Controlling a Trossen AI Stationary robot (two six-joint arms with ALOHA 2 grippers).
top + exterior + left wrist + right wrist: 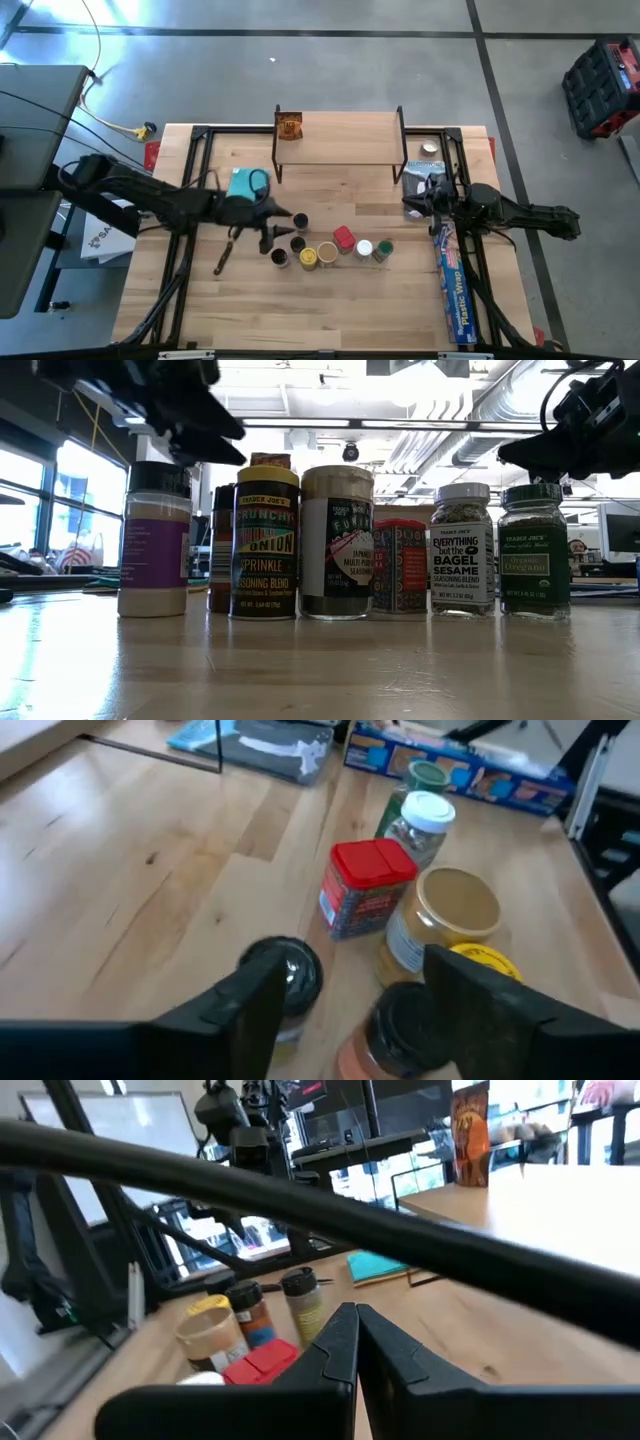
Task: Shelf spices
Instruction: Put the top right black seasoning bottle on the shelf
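Several spices stand in a cluster on the table in front of the shelf (340, 140): dark-topped jars (298, 243), a yellow-topped one (308, 258), a tan-lidded one (455, 910), a red tin (365, 885), a white-topped jar (428, 815) and a green-topped jar (533, 550). An orange-brown packet (289, 125) stands on the shelf's left end. My left gripper (350, 990) is open just above the cluster's left end. A dark-lidded jar (400, 1020) lies below the gap, and another (285, 965) is by one finger. My right gripper (356, 1342) is shut at the table's right side.
A long blue plastic wrap box (455, 285) lies along the table's right side. A teal cloth (248, 182) lies left of the shelf, under my left arm. A flat book or magazine sits by the shelf's right legs. Bare board lies near the front edge.
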